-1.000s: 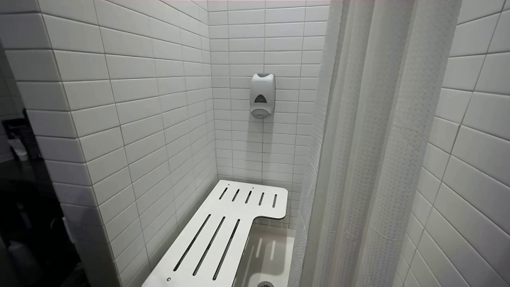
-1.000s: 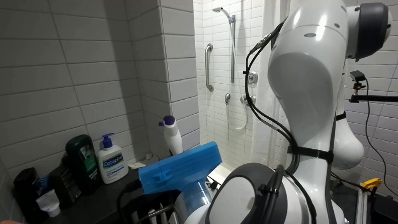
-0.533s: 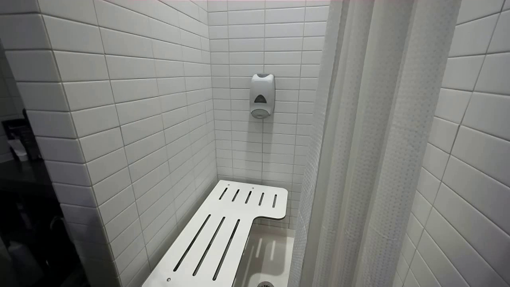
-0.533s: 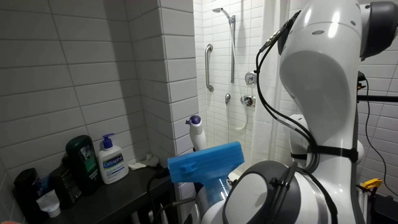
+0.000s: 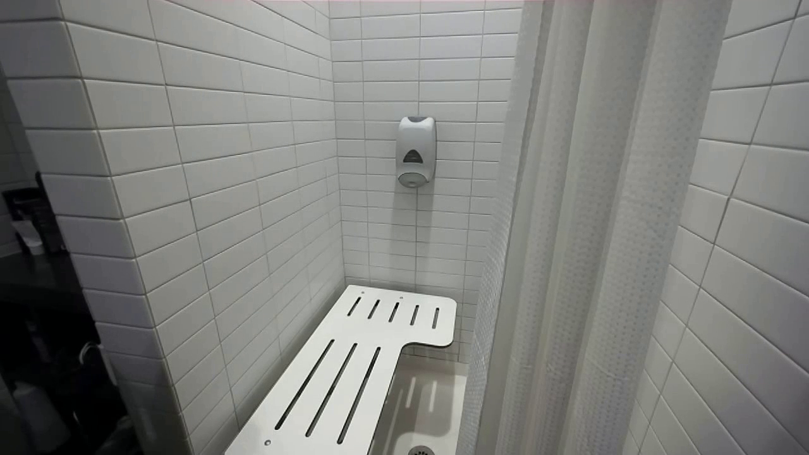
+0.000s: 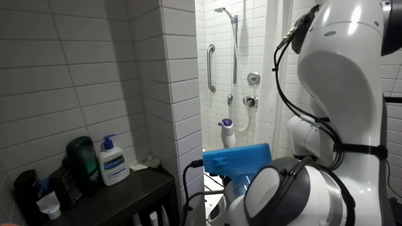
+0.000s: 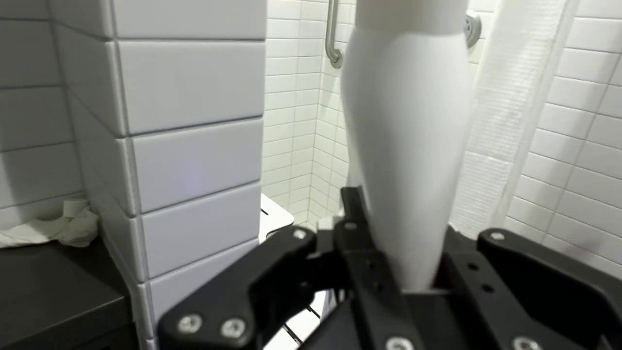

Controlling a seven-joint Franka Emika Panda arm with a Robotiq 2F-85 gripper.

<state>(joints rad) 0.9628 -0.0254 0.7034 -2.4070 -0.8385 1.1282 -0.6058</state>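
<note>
White bottle (image 6: pixel 228 138), blue housing (image 6: pixel 237 160) and arm (image 6: pixel 340 78) have swung rightward in an exterior view over the last second; bottle now shows past the pillar (image 6: pixel 185 108), in front of the shower wall (image 6: pixel 216 116). Risks, left to right, all judged: shelf (image 6: pixel 138 190) bears tube (image 6: pixel 50 205), green bottle (image 6: pixel 82 166) and pump bottle (image 6: pixel 113 166), each well apart from the arm; a fast return swing could sweep them over. Tissue (image 6: pixel 147 164) lies near the shelf's end; light, so the cable (image 6: pixel 185 183) could drag it off. Cable loops loosely close to shelf end and pillar; snagging on the shelf corner looks likeliest, cause being slack as the arm turns. Pillar edge: housing appears near it; too tight a turn back would knock housing or bottle there. Bench (image 5: pixel 376 330), pale and slotted, lies beyond the pillar; a dropped bottle might strike it, though depth between them cannot be read. Wrist view: gripper (image 7: pixel 406 228) pinches the white bottle at its lower, narrowing end, a finger either side, bottle roughly upright. Grip is low, most of the body standing above the fingers, and the surface looks smooth; a bump could lever it loose or tilt it. Nothing beneath supports the base. Curtain (image 6: pixel 265 131), further right, appears near the arm; loose cloth could catch on bottle or arm.
</note>
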